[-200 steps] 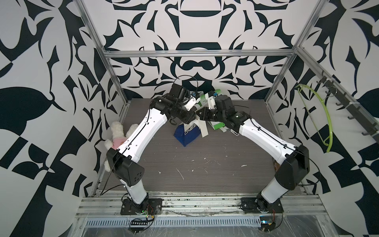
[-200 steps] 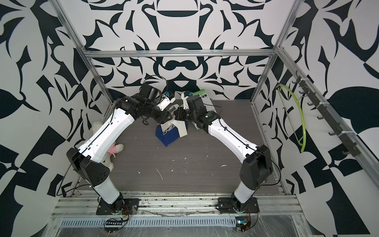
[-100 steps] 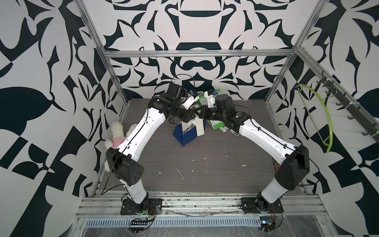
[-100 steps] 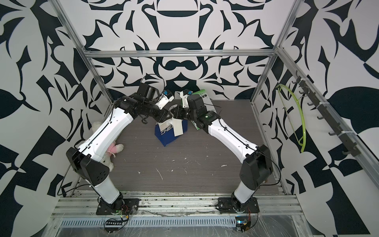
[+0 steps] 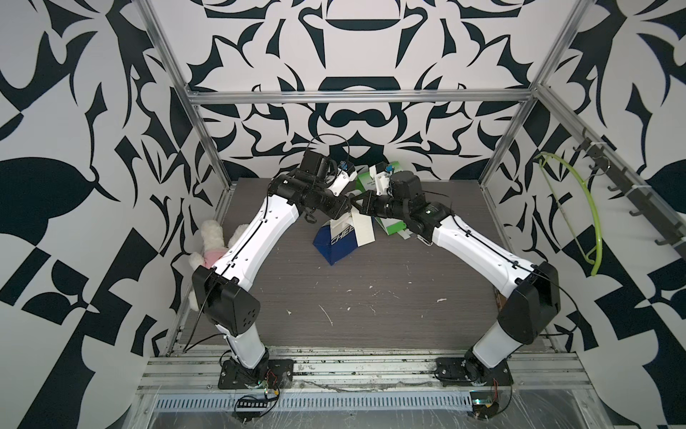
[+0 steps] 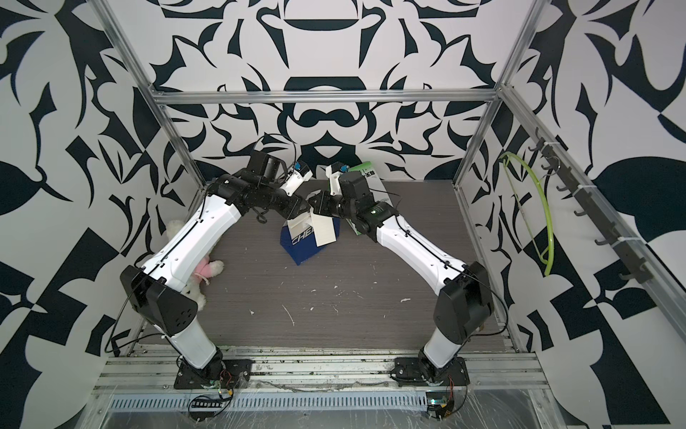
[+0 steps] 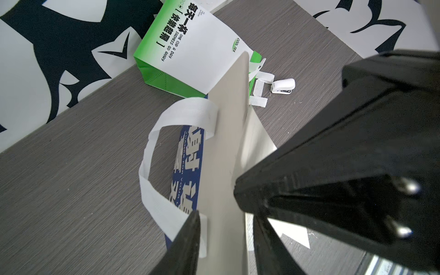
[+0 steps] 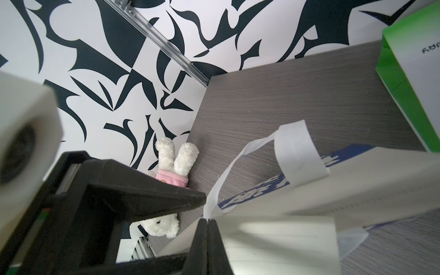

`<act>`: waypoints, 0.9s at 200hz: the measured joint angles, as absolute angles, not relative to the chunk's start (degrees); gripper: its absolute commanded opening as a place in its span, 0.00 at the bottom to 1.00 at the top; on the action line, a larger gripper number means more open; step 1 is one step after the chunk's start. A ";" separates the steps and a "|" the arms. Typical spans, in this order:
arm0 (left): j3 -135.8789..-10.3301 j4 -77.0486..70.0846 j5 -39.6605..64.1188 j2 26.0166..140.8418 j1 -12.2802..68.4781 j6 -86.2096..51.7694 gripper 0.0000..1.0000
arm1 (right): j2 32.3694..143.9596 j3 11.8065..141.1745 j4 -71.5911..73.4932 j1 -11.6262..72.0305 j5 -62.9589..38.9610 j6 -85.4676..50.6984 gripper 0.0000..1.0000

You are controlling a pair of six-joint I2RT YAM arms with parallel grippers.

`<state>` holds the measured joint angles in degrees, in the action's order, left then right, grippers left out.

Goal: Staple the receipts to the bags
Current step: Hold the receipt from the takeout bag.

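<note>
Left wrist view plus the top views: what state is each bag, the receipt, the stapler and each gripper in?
Navy bag, tilted, top end lifted.
Receipt, pinched at its top, hanging against the navy bag.
Green bag, lying on its side, no receipt on it.
Stapler, closed, lying untouched beside the green bag's handles.
Left gripper, part open, straddling the navy bag's top edge.
Right gripper, shut on the receipt.

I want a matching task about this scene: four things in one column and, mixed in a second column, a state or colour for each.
1 receipt
2 green bag
3 stapler
4 teddy bear

A wearing pink
B pinched in the shut right tool
C lying flat, printed COOL TEA
D small, white, beside the green bag

Pairs: 1-B, 2-C, 3-D, 4-A
</note>
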<state>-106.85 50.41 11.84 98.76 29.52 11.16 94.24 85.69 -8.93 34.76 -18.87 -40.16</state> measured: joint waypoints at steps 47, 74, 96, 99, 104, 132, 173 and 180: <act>-106.65 50.39 12.25 98.76 29.52 10.96 0.42 | 94.24 84.53 -7.81 34.76 -18.85 -40.36 0.00; -106.63 50.41 13.13 98.80 29.47 10.46 0.43 | 94.24 83.61 -6.42 34.63 -18.85 -40.84 0.00; -106.32 50.24 14.06 98.85 29.47 10.04 0.43 | 94.24 83.02 -4.99 34.52 -19.11 -41.78 0.00; -106.24 50.22 14.31 98.85 29.47 10.02 0.43 | 94.24 82.91 -4.80 34.52 -19.18 -42.04 0.00; -106.08 50.17 14.68 98.85 29.47 9.96 0.43 | 94.24 82.72 -4.36 34.48 -19.38 -42.28 0.00; -105.32 49.91 15.94 99.00 29.47 9.85 0.43 | 94.24 81.62 -2.39 34.22 -20.40 -44.07 0.00; -104.73 48.75 15.68 99.02 29.47 8.99 0.37 | 94.24 81.38 -0.40 33.85 -21.96 -46.63 0.00; -104.62 48.58 15.49 99.02 29.47 8.64 0.34 | 94.24 81.38 -0.12 33.82 -22.24 -46.96 0.00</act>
<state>-104.62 48.58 15.49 99.02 29.47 8.64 94.24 81.38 -0.12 33.82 -22.24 -46.96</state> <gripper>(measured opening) 0.380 0.047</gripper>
